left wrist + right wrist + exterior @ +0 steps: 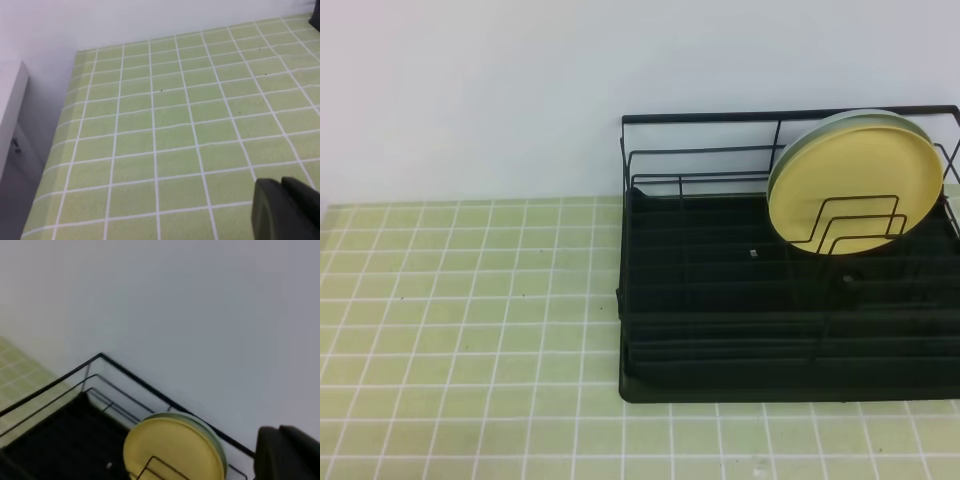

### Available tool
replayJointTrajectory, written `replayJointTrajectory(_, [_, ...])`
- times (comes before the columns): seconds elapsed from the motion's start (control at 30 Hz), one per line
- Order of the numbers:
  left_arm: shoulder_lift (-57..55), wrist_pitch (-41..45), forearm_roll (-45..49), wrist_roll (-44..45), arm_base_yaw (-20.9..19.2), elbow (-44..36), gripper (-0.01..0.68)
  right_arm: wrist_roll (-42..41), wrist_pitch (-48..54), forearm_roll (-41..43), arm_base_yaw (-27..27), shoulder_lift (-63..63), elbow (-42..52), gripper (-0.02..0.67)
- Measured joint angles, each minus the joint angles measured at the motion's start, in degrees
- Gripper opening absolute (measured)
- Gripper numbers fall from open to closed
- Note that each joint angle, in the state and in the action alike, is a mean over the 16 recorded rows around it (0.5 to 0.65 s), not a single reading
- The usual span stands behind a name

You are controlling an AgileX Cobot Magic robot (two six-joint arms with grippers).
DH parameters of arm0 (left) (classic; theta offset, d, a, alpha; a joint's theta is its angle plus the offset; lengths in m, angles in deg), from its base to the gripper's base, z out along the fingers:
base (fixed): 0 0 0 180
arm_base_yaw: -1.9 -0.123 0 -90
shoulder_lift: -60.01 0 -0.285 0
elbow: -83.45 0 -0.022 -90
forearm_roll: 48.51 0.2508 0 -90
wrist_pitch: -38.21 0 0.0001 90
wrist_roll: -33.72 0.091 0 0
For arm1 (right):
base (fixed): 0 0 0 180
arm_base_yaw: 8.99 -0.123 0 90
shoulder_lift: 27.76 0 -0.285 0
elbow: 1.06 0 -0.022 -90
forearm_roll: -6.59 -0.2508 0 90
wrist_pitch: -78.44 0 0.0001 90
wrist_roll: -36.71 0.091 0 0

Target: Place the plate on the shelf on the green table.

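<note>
1. The yellow plate (855,185) is standing on edge in the rack (720,330), up in the back right corner, tilted back toward the rear railing.
2. There's a second plate (840,121) tucked right behind it, pale blue-green; only a thin rim of it peeks out along the top and left edge. The two look pressed together.
3. Wire dividers (855,225) cross in front of the lower half of the yellow plate, so it's sitting behind those uprights.
4. The rack sits on the right side of the green table (470,320), backed up near the white wall (470,90).
5. Left gripper (285,210): only its dark tip shows in the bottom right of the left wrist view, above bare tile. Jaws are together, nothing between them.
6. Right gripper (287,452): same deal, a dark tip in the corner of the right wrist view, up above the rack's back corner and well apart from the plates. Jaws together, holding nothing.
7. Neither arm shows in the high view.
</note>
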Motion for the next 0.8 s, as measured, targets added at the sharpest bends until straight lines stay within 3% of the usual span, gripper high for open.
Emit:
replayJointTrajectory(0.4, [0.00,-0.21,-0.07,-0.12,-0.02,0.00,-0.002,3.53,-21.26,-10.89,0.44,-26.91,38.71,-0.003])
replayJointTrajectory(0.8, [0.00,-0.39,-0.07,-0.12,0.05,0.00,-0.002,0.78,-31.79,-12.69,0.81,-36.11,54.83,-0.003])
